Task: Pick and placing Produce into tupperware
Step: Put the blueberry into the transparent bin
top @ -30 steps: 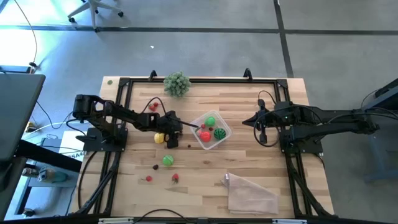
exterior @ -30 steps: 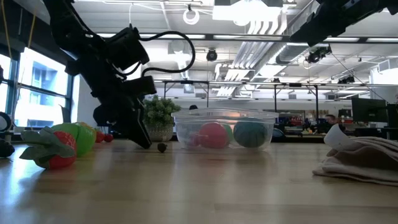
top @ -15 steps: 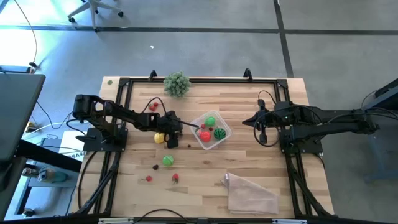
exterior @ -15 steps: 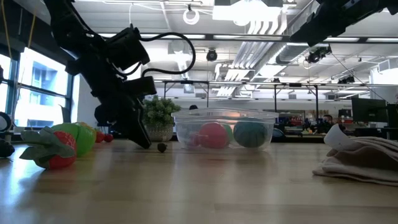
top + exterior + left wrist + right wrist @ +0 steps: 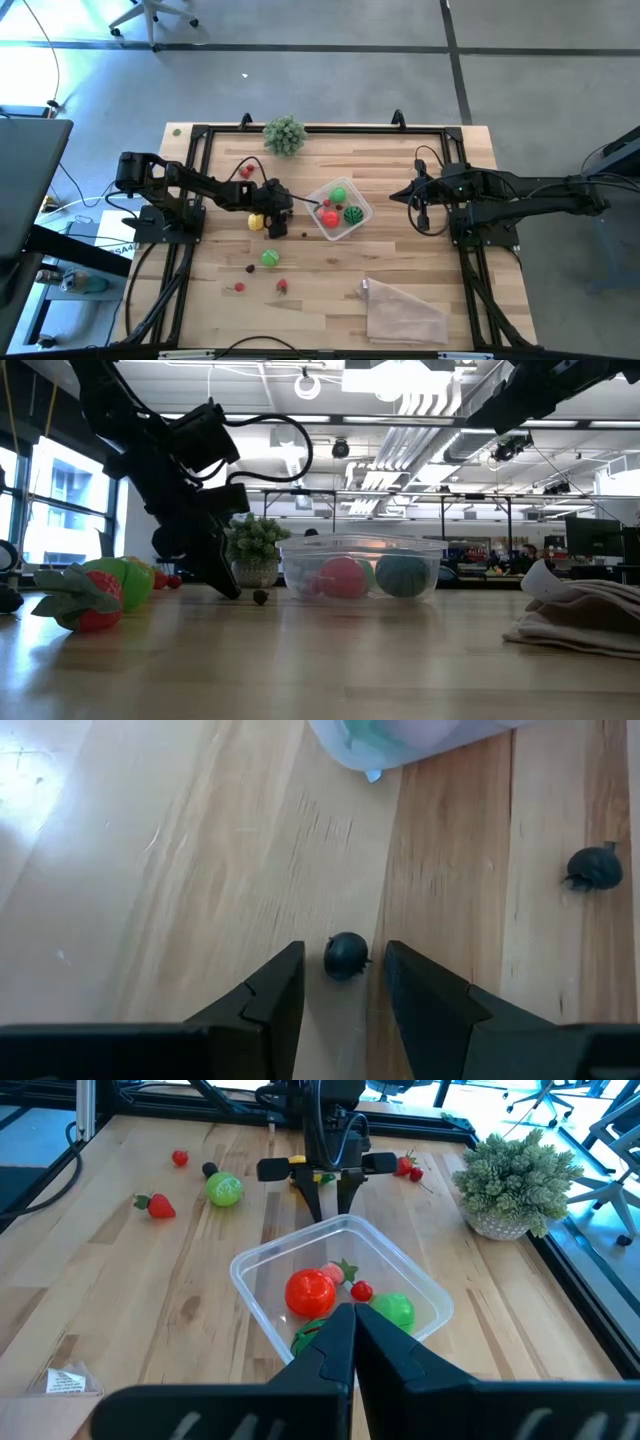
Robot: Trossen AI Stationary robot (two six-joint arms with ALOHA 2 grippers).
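- Nothing has moved since the earlier frames: both arms and all the produce sit as they did.
- Target is a small dark berry on the table, right between the fingers of the left gripper; the jaws are part open, straddling it, and I see no contact yet, so nothing is held.
- A second dark berry lies off to one side of that gripper, apart from it.
- The tub is just ahead of the fingertips, near but not touching. Inside: a red ball, a green ball, a striped melon ball.
- To do the grasp well, I'd say: keep the tips down at the board, close slowly and centred so the round berry doesn't squirt out, then lift clear of the tub wall before moving over it.
- Left arm reaches low from its base, wrist pitched steeply down, fingertips at the table surface in the low view.
- Around the left gripper: a yellow piece, a green ball and a few red bits scattered on the board.
- Right gripper is fully closed, empty, parked above the table on the far side of the tub, pointing at it.
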